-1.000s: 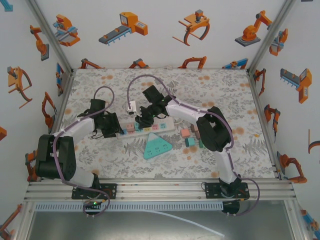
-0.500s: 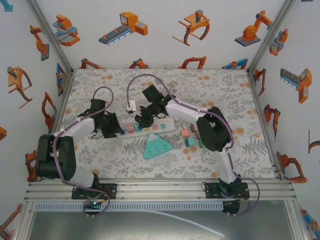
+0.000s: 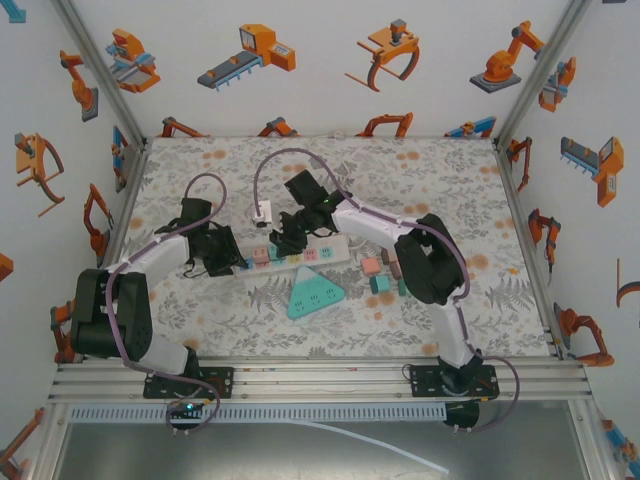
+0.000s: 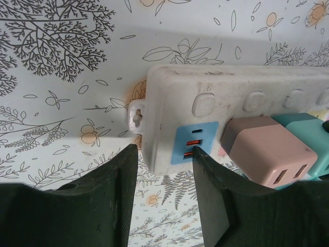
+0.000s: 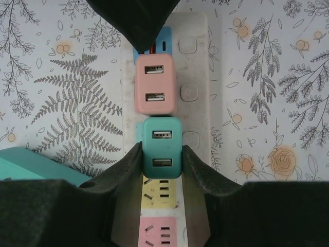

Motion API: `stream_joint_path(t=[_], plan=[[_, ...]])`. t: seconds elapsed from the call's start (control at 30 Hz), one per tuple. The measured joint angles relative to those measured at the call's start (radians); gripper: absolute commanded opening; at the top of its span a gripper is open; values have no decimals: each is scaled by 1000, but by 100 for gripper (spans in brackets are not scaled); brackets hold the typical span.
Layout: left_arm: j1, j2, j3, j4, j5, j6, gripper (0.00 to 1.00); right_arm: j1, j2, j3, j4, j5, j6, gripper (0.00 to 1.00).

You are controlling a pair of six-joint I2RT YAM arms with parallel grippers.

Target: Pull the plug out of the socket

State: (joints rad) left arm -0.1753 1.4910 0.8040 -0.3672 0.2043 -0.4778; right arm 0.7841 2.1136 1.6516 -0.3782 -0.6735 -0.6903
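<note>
A white power strip (image 3: pixel 335 246) lies across the middle of the table. A pink plug (image 5: pixel 155 84) and a teal plug (image 5: pixel 162 146) are seated in it side by side. My right gripper (image 5: pixel 162 155) is shut on the teal plug, one finger against each side. Below the plug are a yellow socket (image 5: pixel 160 194) and a pink one. My left gripper (image 4: pixel 164 154) is closed at the strip's left end (image 4: pixel 159 118), by the blue USB panel (image 4: pixel 193 141). The right gripper (image 3: pixel 290 238) sits over the strip's left half, the left gripper (image 3: pixel 230 260) just beyond its end.
A teal triangular socket block (image 3: pixel 315 294) lies in front of the strip. Small pink and teal cubes (image 3: pixel 380 272) sit to its right. A white plug (image 3: pixel 263 211) on a purple cable rests behind the strip. Walls close the table's sides.
</note>
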Motion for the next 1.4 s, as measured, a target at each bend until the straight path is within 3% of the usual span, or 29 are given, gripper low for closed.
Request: stream_joint_path(t=[0.33,0.43,0.57,0.73,0.9,1.07,1.3,1.4], plan=[[0,0,1,-3,-1,-13,46,14,-135,-19,32,35,-97,8],[0,-3,2,-8,-6,-15,50,14,-148,-20,41,40,-90,8],[0,-30,6,-45,-28,-11,57,8,-184,-41,77,44,18,6],[0,-167,43,-98,-23,-1,65,-42,-357,-167,198,61,300,6],[-15,-365,78,-89,32,48,77,-150,-611,-357,306,117,568,5],[-113,-503,80,-62,105,118,85,-315,-820,-568,362,169,812,5],[-275,-563,106,-9,191,169,99,-599,-856,-761,407,190,1129,6],[-349,-558,127,23,209,180,97,-679,-800,-805,470,185,1223,6]])
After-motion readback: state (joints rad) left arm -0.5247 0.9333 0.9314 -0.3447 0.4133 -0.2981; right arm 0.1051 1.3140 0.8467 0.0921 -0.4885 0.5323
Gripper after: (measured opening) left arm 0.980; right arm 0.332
